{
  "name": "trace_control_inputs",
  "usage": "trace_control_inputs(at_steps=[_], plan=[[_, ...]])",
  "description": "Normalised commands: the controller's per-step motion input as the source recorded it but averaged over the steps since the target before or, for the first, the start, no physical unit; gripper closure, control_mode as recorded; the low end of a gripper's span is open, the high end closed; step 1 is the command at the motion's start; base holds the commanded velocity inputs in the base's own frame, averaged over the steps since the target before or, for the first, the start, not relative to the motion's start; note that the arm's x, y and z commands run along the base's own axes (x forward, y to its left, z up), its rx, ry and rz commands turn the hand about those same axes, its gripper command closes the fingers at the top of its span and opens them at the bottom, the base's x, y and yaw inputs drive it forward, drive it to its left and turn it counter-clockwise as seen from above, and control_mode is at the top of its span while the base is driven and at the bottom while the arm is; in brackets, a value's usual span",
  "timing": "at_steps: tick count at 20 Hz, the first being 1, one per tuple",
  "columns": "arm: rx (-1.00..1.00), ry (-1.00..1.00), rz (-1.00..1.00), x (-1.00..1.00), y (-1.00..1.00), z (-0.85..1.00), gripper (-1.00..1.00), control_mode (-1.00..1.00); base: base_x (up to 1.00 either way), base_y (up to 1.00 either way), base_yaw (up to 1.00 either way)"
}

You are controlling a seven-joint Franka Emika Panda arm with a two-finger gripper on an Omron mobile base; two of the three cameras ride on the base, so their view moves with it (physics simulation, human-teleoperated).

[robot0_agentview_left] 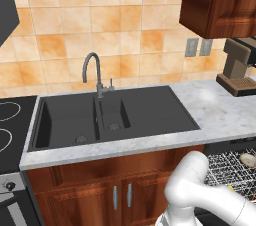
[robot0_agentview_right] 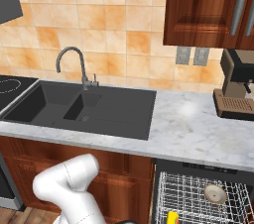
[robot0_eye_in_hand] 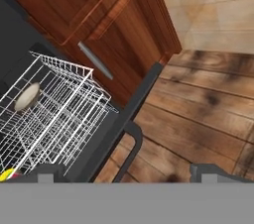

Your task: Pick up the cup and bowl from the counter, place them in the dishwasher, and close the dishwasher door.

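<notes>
With beige round bowl (robot0_agentview_right: 216, 193) and yellow cup (robot0_agentview_right: 172, 217) racked | step: closing flat black dishwasher door (robot0_eye_in_hand: 106, 141) | gripper (robot0_eye_in_hand: 126, 172) spread wide, empty | next: catch dark bar handle (robot0_eye_in_hand: 130, 149), lift.

One bowl (robot0_agentview_right: 216, 193) and one cup (robot0_agentview_right: 172, 217) sit in the one dishwasher (robot0_agentview_right: 198, 196) rack; beside it, one sink (robot0_agentview_right: 84, 106), one faucet (robot0_agentview_right: 74, 67), one coffee machine (robot0_agentview_right: 237, 86), two wall outlets (robot0_agentview_right: 192, 56).

Open claw (robot0_eye_in_hand: 126, 171) at bottom edge, tips wide apart above dishwasher door (robot0_eye_in_hand: 116, 126) handle. Bowl (robot0_eye_in_hand: 27, 96) in wire rack (robot0_eye_in_hand: 64, 104) at left; cup (robot0_eye_in_hand: 7, 174) lower left. Wooden floor (robot0_eye_in_hand: 198, 114) right.
</notes>
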Motion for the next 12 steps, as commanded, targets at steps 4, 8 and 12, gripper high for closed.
trace_control_inputs(at_steps=[4,8,12], plan=[[0.00,0.00,0.00,-0.10,0.00,-0.32,-1.00,-1.00,0.00,0.00,0.00],[0.00,0.00,0.00,-0.01,0.00,-0.31,-1.00,-1.00,0.00,0.00,0.00],[-0.03,0.00,0.00,0.00,0.00,-0.45,-1.00,-1.00,0.00,0.00,0.00]])
